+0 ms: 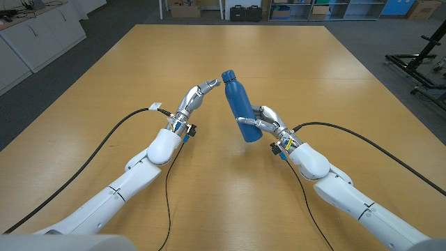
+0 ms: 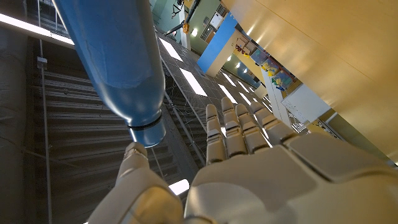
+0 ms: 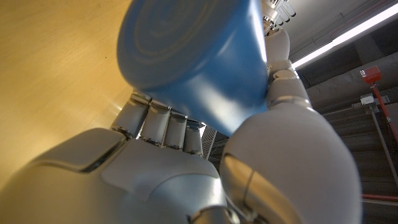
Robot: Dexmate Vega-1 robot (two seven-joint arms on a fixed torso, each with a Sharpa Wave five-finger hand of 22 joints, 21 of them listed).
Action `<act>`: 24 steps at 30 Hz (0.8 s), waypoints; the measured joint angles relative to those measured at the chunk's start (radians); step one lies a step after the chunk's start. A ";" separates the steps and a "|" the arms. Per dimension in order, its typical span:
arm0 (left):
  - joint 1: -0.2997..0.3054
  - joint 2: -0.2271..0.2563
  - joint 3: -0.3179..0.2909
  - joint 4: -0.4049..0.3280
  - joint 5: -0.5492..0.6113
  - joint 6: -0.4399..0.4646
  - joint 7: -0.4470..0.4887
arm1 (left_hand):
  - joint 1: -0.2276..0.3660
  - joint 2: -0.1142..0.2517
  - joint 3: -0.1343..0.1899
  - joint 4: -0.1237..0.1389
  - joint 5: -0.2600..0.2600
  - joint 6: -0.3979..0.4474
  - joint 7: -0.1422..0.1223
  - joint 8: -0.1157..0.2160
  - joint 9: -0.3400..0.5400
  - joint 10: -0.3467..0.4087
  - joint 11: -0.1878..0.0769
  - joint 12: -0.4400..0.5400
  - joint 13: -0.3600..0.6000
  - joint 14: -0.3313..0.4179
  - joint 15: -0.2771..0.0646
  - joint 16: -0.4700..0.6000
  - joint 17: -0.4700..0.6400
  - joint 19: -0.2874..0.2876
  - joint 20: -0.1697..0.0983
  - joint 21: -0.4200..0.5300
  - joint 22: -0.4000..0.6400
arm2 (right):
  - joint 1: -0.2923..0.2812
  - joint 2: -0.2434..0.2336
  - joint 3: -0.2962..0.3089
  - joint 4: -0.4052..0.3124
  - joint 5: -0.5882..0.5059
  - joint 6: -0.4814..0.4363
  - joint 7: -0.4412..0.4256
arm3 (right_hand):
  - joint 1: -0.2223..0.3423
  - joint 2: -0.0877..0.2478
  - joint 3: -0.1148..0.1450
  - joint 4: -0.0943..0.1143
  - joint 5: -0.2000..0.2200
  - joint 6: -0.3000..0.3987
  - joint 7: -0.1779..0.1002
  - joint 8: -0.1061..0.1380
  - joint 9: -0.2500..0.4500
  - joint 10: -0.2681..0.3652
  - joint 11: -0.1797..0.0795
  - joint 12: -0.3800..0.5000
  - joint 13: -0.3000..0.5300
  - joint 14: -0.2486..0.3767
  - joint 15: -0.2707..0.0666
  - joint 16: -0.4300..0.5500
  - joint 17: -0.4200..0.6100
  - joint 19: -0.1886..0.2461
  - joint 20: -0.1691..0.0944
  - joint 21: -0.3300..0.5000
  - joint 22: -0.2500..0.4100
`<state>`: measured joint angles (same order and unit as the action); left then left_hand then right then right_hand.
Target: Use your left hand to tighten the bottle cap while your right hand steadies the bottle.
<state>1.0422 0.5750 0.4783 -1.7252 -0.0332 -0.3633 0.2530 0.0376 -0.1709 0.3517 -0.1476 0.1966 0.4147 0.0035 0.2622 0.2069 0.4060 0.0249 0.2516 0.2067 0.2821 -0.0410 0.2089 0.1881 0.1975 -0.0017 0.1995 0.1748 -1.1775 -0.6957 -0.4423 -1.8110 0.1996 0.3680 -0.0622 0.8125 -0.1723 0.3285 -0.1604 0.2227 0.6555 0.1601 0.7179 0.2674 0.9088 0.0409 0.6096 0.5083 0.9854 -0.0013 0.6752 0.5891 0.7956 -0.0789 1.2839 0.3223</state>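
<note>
Right hand (image 1: 267, 120) grips the blue bottle (image 1: 239, 107) around its lower body, fingers wrapped across the front and thumb on the other side; the right wrist view shows the bottle's round base (image 3: 186, 43) pressed between fingers (image 3: 163, 123) and thumb (image 3: 283, 81). Bottle is held off the wooden table (image 1: 104, 84), tilted, neck leaning toward the left hand. Cap (image 1: 228, 73) sits on top, same blue as the body, with a dark ring under it in the left wrist view (image 2: 148, 124). Left hand (image 1: 197, 96) holds nothing: fingers straight and close together, reaching toward the cap, fingertips just beside it; contact cannot be confirmed. In the left wrist view its thumb (image 2: 134, 162) lies just below the cap (image 2: 151, 133), fingers (image 2: 233, 127) alongside, apart from the bottle. Black cables (image 1: 118, 129) trail from both wrists over the tabletop.
</note>
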 measured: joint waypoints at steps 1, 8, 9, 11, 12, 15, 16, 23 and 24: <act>-0.002 -0.001 0.002 0.001 0.000 0.002 -0.002 | 0.000 0.000 -0.001 0.001 0.000 0.000 0.000 0.000 0.000 0.000 0.000 0.000 0.000 0.000 0.000 0.000 0.000 0.000 0.000 0.000 0.000 | -0.001 -0.003 0.000 -0.004 0.000 0.000 0.002 | 0.000 0.000 0.000 0.000 0.000 0.000 0.000 0.000 0.000 0.000 0.000 0.000 0.000 0.000 0.000 -0.001 0.000 0.000 0.000 0.000 0.000; -0.013 -0.005 0.010 0.004 0.000 0.013 -0.009 | -0.006 -0.006 -0.004 0.004 -0.004 0.000 0.000 0.000 0.000 0.000 0.000 0.000 0.000 0.004 0.004 0.000 0.000 0.000 0.000 0.000 0.000 | -0.019 -0.025 0.004 -0.045 0.000 0.029 0.020 | 0.000 0.000 0.000 0.000 0.000 -0.002 -0.002 0.000 0.002 0.005 -0.002 0.000 0.007 0.005 -0.002 -0.005 0.001 -0.002 -0.002 0.010 -0.002; -0.014 -0.006 0.011 0.004 0.000 0.014 -0.010 | -0.005 -0.005 -0.004 0.004 0.003 0.000 0.000 0.000 0.000 0.000 0.000 0.000 0.000 0.006 0.006 0.000 0.000 0.000 0.000 0.000 0.000 | -0.021 -0.027 0.005 -0.048 0.000 0.040 0.024 | 0.000 0.000 0.000 0.000 0.000 -0.002 -0.002 0.000 0.002 0.005 -0.002 -0.002 0.007 0.005 -0.002 -0.005 0.005 -0.002 -0.002 0.015 -0.001; -0.016 -0.007 0.013 0.005 0.000 0.019 -0.015 | -0.005 -0.005 -0.004 0.004 0.004 0.000 0.000 0.000 0.000 0.000 0.000 0.000 0.000 0.010 0.001 0.000 0.000 -0.005 0.005 0.000 0.000 | -0.032 -0.035 0.008 -0.067 0.000 0.056 0.032 | 0.000 0.000 -0.001 0.001 0.000 -0.002 -0.002 0.000 0.002 0.007 -0.004 -0.005 0.006 0.008 -0.005 -0.005 0.008 -0.002 -0.002 0.018 -0.001; -0.016 -0.007 0.014 0.006 0.000 0.020 -0.016 | -0.005 -0.005 -0.004 0.004 0.004 0.000 0.000 0.000 0.000 0.000 0.000 0.000 0.000 0.011 0.000 0.000 0.000 -0.005 0.005 0.000 0.000 | -0.036 -0.038 0.011 -0.072 0.000 0.059 0.033 | 0.000 0.000 -0.001 0.001 0.000 -0.002 -0.002 0.000 0.002 0.007 -0.004 -0.005 0.006 0.009 -0.006 -0.005 0.008 -0.002 -0.002 0.018 -0.002; -0.017 -0.008 0.015 0.007 -0.002 0.024 -0.018 | -0.005 -0.005 -0.004 0.004 0.004 0.000 0.000 0.000 0.000 0.000 0.000 0.000 0.000 0.011 0.000 0.000 0.000 -0.005 0.005 0.000 0.000 | -0.048 -0.046 0.020 -0.088 0.000 0.073 0.034 | 0.000 0.000 -0.001 0.001 0.000 -0.002 -0.002 0.000 0.001 0.007 -0.004 -0.005 0.006 0.009 -0.006 -0.005 0.008 -0.002 -0.002 0.018 -0.002; -0.018 -0.008 0.015 0.008 -0.003 0.024 -0.019 | -0.005 -0.005 -0.004 0.004 0.004 0.000 0.000 0.000 0.000 0.000 0.000 0.000 0.000 0.011 0.000 0.000 0.000 -0.005 0.005 0.000 0.000 | -0.053 -0.048 0.023 -0.093 0.000 0.081 0.035 | 0.000 0.000 -0.001 0.001 0.000 -0.002 -0.002 0.000 0.002 0.007 -0.003 -0.005 0.006 0.009 -0.006 -0.005 0.008 -0.002 -0.002 0.018 -0.002; -0.018 -0.011 0.016 0.012 -0.010 0.027 -0.019 | -0.001 -0.001 -0.004 0.004 0.004 0.000 0.000 0.000 0.000 0.000 0.000 0.000 0.000 0.011 0.000 0.000 0.000 -0.001 0.009 0.000 0.000 | -0.072 -0.057 0.038 -0.114 0.001 0.095 0.033 | 0.000 0.000 -0.001 0.001 0.000 -0.002 -0.002 0.000 0.005 0.008 -0.002 -0.007 0.007 0.009 -0.005 -0.005 0.008 -0.002 -0.002 0.018 -0.007; -0.018 -0.011 0.016 0.012 -0.011 0.027 -0.019 | -0.001 -0.001 -0.004 0.004 0.004 0.000 0.000 0.000 0.000 0.000 0.000 -0.004 0.000 0.011 0.000 0.000 0.000 0.000 0.011 -0.004 0.000 | -0.072 -0.057 0.039 -0.114 0.001 0.095 0.033 | 0.000 0.000 -0.001 0.001 0.000 -0.002 -0.002 0.000 0.005 0.008 -0.002 -0.007 0.008 0.009 -0.005 -0.005 0.008 -0.002 -0.002 0.018 -0.007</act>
<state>1.0245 0.5638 0.4947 -1.7132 -0.0444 -0.3364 0.2340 0.0366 -0.1719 0.3482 -0.1439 0.2004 0.4147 0.0035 0.2622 0.2068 0.4059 0.0249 0.2479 0.2067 0.2931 -0.0410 0.2089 0.1880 0.1975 0.0089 0.1957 0.1746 -1.2498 -0.7530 -0.4033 -1.9252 0.2007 0.4628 -0.0289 0.8126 -0.1724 0.3271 -0.1590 0.2227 0.6534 0.1583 0.7178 0.2719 0.9171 0.0385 0.6029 0.5164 0.9942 -0.0068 0.6698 0.5972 0.7940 -0.0805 1.3015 0.3153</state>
